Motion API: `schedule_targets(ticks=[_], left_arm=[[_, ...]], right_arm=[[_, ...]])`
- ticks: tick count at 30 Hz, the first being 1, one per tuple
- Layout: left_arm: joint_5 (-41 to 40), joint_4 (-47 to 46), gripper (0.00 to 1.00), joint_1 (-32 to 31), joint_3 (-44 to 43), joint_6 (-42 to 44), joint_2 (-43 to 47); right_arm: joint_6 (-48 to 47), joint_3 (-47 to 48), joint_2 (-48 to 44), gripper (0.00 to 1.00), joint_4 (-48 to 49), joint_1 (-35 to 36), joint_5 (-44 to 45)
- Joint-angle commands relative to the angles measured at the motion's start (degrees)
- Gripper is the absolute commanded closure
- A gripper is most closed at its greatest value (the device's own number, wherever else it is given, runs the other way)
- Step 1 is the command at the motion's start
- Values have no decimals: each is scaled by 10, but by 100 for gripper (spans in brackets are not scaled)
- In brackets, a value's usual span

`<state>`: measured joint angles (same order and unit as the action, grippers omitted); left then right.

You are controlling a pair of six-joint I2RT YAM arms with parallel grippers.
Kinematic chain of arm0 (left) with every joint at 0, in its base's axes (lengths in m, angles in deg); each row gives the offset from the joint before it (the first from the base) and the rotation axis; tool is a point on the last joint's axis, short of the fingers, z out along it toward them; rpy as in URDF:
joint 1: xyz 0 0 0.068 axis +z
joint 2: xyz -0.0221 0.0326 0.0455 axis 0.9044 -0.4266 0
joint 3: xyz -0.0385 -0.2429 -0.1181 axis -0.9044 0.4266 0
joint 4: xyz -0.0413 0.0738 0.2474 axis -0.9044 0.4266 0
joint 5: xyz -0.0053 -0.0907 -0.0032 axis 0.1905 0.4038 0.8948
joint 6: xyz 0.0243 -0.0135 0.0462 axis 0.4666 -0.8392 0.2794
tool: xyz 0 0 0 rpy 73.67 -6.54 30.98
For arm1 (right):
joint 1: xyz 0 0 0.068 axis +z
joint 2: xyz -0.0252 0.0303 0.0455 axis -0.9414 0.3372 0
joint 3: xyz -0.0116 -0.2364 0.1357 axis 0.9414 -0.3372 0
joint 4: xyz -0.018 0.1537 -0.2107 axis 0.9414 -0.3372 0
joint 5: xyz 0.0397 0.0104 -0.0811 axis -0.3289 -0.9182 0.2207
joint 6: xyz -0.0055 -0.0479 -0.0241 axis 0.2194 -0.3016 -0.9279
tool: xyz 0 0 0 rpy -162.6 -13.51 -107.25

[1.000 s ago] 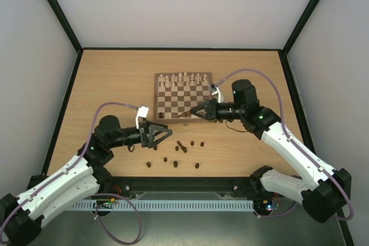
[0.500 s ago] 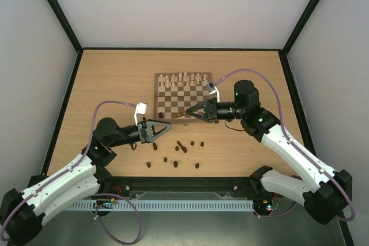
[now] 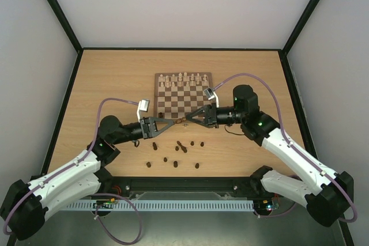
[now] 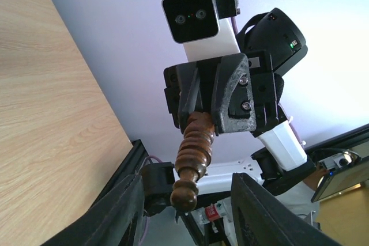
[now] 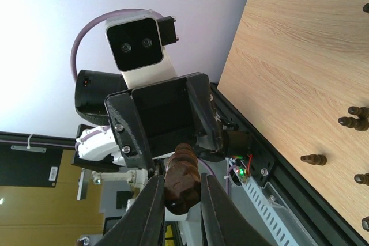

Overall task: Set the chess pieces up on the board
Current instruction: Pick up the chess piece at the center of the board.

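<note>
**Both claws meeting on one dark piece at the board's near edge**

- Top view: left claw (image 3: 173, 121) and right claw (image 3: 190, 120) point at each other, tip to tip, over the near edge of the board (image 3: 173, 105). One dark chess piece (image 3: 181, 120) lies lengthwise between them.
- Right claw: clamped together on the piece. In its own wrist view, both fingers (image 5: 151, 205) press against the turned brown body.
- Left claw: apart. In the left wrist view, the piece's rounded end sits between its fingers (image 4: 118, 214) with a gap on each side, so there is no contact.
- Same view: the piece juts out of the right claw at a slant.
- Loose dark pieces (image 3: 183, 148): about nine are scattered on the desk (image 3: 115, 79) between the board and the arm bases, a few of them close together. Whether each is upright or lying cannot be told.
- White pieces (image 3: 183, 78) stand in the board's two far rows.
- The board's near rows show one dark piece, at the left corner.
</note>
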<state>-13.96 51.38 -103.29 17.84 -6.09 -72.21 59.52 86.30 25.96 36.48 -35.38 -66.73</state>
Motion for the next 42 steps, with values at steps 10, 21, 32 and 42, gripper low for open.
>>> schedule_targets(ticks=[10,21,32,42], left_arm=[[7,-28,63,3,6,-6,1],[11,-27,63,1,6,-1,-16],[1,66,89,6,-28,41,-27],[-87,487,88,101,-169,249,-38]], right_arm=[[-1,-8,-2,87,12,4,-5],[2,-4,18,87,26,6,-7],[-47,13,28,87,-44,6,31],[-235,148,99,87,-318,7,268]])
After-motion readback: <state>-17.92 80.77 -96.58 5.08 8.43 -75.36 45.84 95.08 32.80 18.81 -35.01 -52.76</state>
